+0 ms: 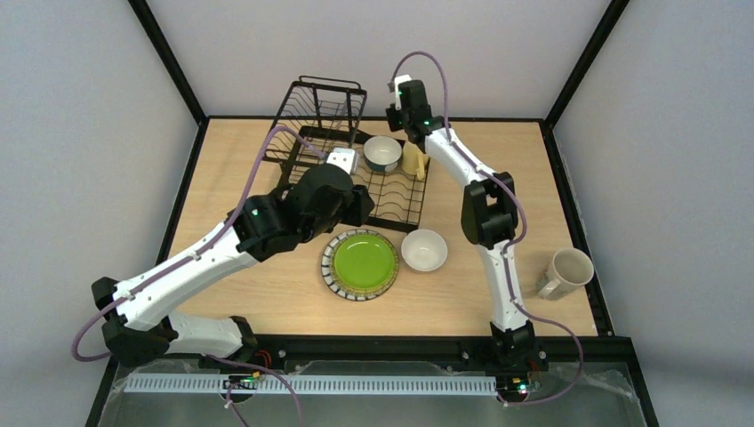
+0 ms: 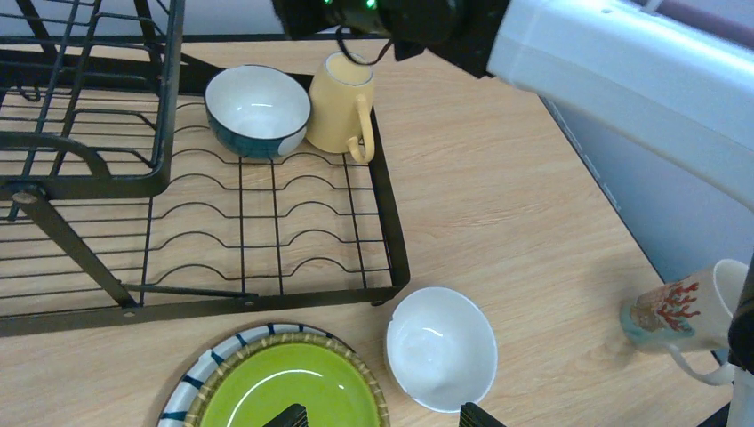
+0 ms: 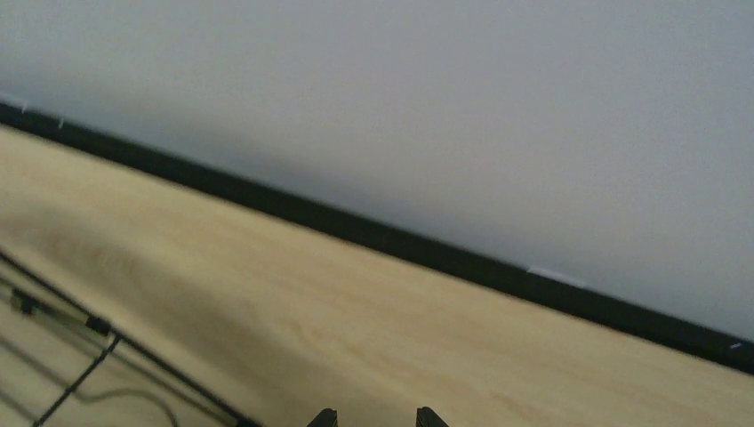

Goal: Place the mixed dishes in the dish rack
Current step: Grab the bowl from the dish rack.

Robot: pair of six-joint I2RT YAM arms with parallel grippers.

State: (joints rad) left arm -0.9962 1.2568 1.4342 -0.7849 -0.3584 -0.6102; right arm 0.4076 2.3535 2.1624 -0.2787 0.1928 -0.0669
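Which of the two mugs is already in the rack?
The yellow mug, standing in the dish rack's corner beside the blue-outside bowl; the cream mug is out on the table.

A: Where's the dish rack point(image 1: 396, 200)?
B: Toward twelve o'clock on the table point(image 1: 293, 307). The blue-outside bowl point(image 1: 382, 153) and yellow mug point(image 1: 414, 160) stand together in its two-o'clock corner.
A: Outside it?
B: The green plate point(image 1: 360, 264) lies at the rack's six o'clock, with the white bowl point(image 1: 424, 250) just beside it at three. The cream mug point(image 1: 566, 271) is well apart, at four.
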